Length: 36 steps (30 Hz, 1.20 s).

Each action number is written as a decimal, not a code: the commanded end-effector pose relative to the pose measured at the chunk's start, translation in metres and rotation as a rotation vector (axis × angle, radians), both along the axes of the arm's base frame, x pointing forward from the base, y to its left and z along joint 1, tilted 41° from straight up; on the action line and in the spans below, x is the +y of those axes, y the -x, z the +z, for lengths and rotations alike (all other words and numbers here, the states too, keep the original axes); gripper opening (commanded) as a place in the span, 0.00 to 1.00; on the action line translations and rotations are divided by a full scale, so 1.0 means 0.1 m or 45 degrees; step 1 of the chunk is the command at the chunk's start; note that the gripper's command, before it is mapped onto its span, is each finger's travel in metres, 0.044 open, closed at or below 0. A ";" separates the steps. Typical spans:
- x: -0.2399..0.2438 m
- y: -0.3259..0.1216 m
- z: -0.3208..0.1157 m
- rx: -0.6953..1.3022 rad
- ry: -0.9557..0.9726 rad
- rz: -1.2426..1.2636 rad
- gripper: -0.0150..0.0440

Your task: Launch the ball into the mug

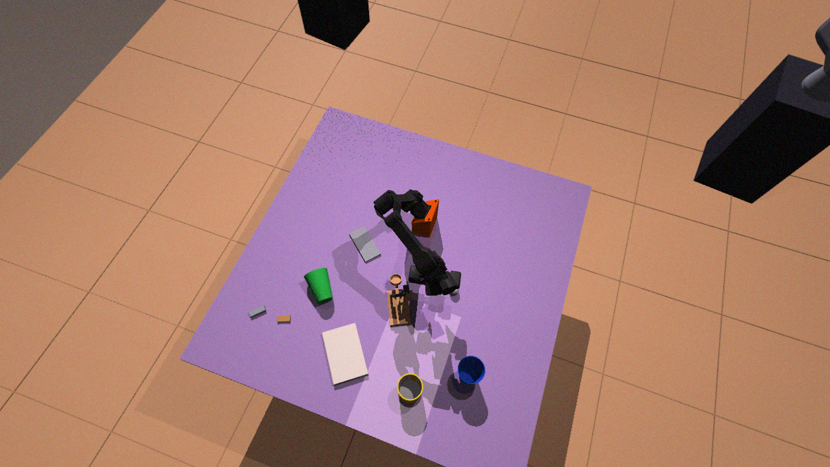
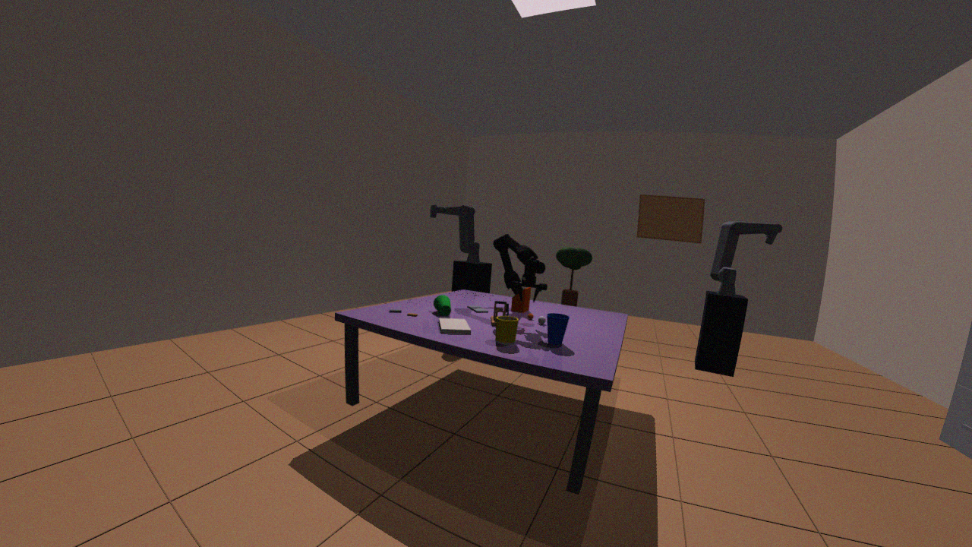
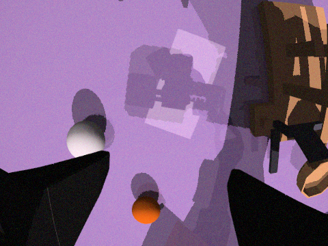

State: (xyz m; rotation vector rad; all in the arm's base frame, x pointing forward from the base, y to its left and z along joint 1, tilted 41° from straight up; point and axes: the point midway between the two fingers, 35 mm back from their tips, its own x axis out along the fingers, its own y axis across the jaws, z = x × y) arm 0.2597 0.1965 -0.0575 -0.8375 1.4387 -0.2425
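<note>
My gripper (image 2: 529,298) (image 3: 170,170) is open and empty, above the table beside the catapult. In the wrist view an orange ball (image 3: 145,210) (image 2: 530,316) lies on the table below, seen between the fingers. A larger white ball (image 3: 85,139) (image 2: 541,319) (image 1: 454,292) lies near the left fingertip in that view. The arm hides the orange ball in the top view. The wooden catapult (image 1: 398,320) (image 2: 500,311) (image 3: 314,73) stands at the wrist view's right, its small cup (image 1: 395,279) showing no ball. The yellow mug (image 1: 409,399) (image 2: 506,330) stands upright toward the front edge.
A blue cup (image 1: 471,371) (image 2: 557,330) stands right of the mug. A green cup (image 1: 320,284) (image 2: 442,305) lies on its side. A white box (image 1: 345,354), a grey slab (image 1: 365,244) and two small blocks lie on the left. The orange base block (image 1: 425,227) is behind the gripper.
</note>
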 end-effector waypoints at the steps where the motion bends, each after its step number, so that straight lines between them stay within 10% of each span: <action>1: -0.19 0.44 -0.21 -0.059 -0.009 -0.092 0.76; 8: -0.56 0.98 -0.40 -0.149 -0.017 -0.206 0.76; 36: -0.82 0.89 -0.67 -0.152 -0.016 -0.208 0.76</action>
